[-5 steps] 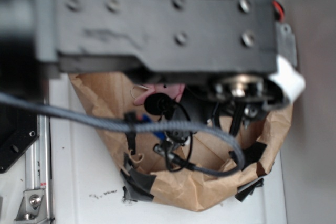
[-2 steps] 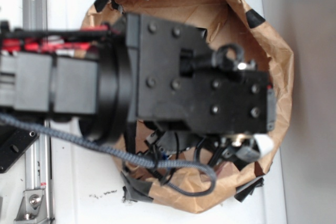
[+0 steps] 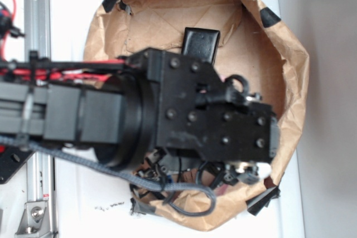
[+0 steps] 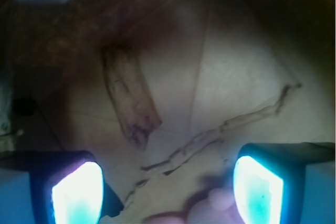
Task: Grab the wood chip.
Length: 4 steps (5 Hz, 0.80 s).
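Note:
In the wrist view the wood chip (image 4: 130, 98), a rough brown elongated piece with jagged ends, lies on the tan paper floor ahead of my gripper (image 4: 168, 187) and slightly to its left. My gripper is open, its two pale fingertips (image 4: 77, 192) wide apart. A pink soft shape (image 4: 220, 205) shows at the bottom edge near the right fingertip. In the exterior view my arm (image 3: 189, 115) covers the middle of the paper bowl (image 3: 290, 82), and the wood chip is hidden under it.
The crumpled brown paper bowl has raised walls all round, held with black tape pieces (image 3: 270, 17). A black square pad (image 3: 201, 45) lies at the bowl's back. A torn crease (image 4: 220, 129) crosses the paper floor. A metal rail (image 3: 37, 20) runs along the left.
My arm has swung from close under the camera down into the bowl, and in the last half second it moved lower, uncovering the black pad.

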Each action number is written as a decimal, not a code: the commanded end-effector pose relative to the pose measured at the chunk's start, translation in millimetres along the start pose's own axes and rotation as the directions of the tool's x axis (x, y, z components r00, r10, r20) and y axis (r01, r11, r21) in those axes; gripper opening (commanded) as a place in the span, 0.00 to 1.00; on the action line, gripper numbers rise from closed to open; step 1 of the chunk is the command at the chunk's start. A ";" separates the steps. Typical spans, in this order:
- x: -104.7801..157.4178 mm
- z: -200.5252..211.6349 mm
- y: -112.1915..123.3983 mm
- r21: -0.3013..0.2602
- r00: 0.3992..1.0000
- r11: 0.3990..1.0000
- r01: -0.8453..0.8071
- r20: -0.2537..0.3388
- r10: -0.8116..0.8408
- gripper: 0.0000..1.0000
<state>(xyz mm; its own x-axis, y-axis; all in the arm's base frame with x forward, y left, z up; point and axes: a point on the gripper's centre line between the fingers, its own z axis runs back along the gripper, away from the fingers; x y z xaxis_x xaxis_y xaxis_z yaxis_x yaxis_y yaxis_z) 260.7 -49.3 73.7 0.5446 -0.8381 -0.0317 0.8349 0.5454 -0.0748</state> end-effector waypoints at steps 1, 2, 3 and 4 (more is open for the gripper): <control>8.4 14.5 -14.0 0.044 0.999 0.999 0.024 0.038 -0.025 1.00; 8.4 14.5 -14.0 0.044 0.999 0.999 0.024 0.038 -0.025 1.00; 8.0 2.4 0.2 0.058 0.994 0.996 0.070 0.080 -0.074 1.00; 16.5 -5.9 -12.5 0.037 0.972 0.975 0.219 0.080 -0.222 1.00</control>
<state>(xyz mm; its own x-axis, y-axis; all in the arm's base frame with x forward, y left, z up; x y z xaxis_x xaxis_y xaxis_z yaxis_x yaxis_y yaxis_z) 265.3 -57.8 61.1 0.3893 -0.9201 0.0436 0.9200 0.3860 -0.0678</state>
